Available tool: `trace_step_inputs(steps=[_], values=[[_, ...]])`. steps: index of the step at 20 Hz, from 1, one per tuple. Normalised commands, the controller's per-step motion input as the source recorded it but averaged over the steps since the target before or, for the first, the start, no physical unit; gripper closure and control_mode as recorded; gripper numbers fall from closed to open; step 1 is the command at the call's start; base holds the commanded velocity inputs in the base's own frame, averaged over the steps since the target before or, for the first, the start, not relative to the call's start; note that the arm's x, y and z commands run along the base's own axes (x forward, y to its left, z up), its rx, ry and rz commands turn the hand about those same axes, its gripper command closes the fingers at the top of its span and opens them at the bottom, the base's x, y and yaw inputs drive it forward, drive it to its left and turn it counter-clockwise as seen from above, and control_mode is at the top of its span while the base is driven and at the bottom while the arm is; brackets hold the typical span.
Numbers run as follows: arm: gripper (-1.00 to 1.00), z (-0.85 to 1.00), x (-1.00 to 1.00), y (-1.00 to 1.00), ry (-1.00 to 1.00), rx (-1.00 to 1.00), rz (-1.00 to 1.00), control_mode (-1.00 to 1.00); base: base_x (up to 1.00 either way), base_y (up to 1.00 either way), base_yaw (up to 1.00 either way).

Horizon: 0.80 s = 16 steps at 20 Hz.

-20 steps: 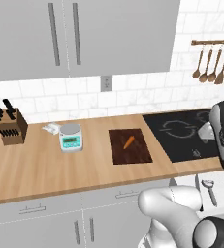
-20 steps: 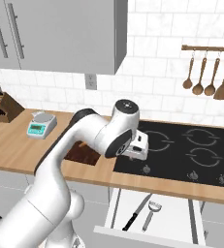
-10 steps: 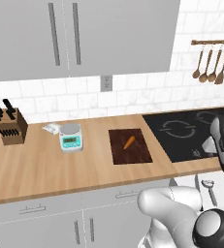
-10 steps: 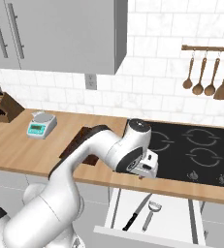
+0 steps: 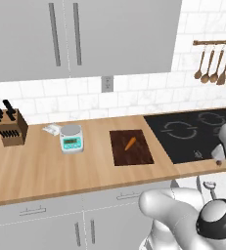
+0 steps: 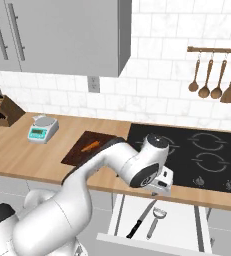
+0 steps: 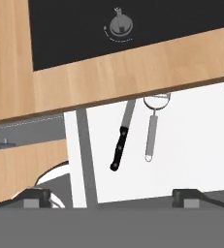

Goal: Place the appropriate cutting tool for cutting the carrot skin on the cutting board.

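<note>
A cutting board (image 5: 131, 147) with the carrot (image 5: 129, 143) on it is seen at the centre of the left base view. In the open drawer (image 6: 182, 226), lower centre, the peeler (image 6: 154, 221) lies beside a black-handled knife (image 6: 139, 220). The gripper (image 7: 111, 196), spread wide and empty, should be lowered over the peeler's slim handle, well clear of the knife.

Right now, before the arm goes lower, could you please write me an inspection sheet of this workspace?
Surface: light wooden counter, black glass cooktop at its right.
Job's things: small orange carrot lies on dark brown wooden cutting board; slim grey metal peeler lies in open white drawer.
Clutter: black-handled knife beside the peeler; white kitchen scale; wooden knife block.
Tool: open, above the drawer, holding nothing.
Cables: nothing seen.
Surroundings: grey cabinets, hanging wooden utensils.
</note>
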Motion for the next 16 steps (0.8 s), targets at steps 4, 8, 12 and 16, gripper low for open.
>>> trace_step_inputs(steps=[4, 8, 12, 16], values=[[-1.0, -0.28, -0.21, -0.38, 0.0, 0.03, 0.0, -1.0, 0.0, 0.0, 0.0], [-1.0, -0.41, -0.2, -0.32, 0.0, 0.0, 0.0, -1.0, 0.0, 0.0, 0.0], [-1.0, -0.48, -0.21, -0.22, 0.0, -0.01, 0.0, -1.0, 0.0, 0.0, 0.0], [-1.0, -0.51, -0.15, -0.15, 0.04, -0.02, 0.0, -1.0, 0.0, 0.0, 0.0]])
